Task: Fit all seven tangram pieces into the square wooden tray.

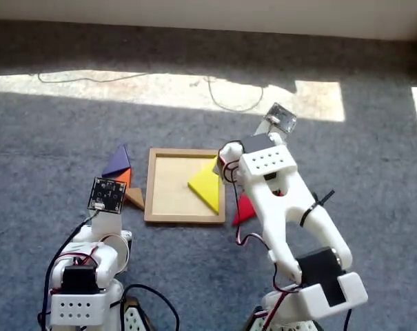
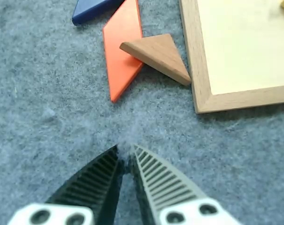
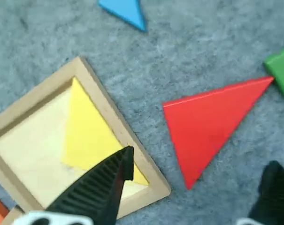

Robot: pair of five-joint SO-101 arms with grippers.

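While left jaws are pressed together near the orange parallelogram [image 2: 123,51] and brown triangle [image 2: 160,54], a yellow triangle [image 1: 207,186] is seated in the wooden tray [image 1: 149,186]. Right jaws are spread over rim and red triangle [image 3: 207,117]. The rim may be snagged and the tray shifted.

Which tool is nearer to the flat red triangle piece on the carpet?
Right. The right tool hangs open over the red triangle, beside the square wooden tray. The left tool sits left of the tray, by the orange parallelogram.
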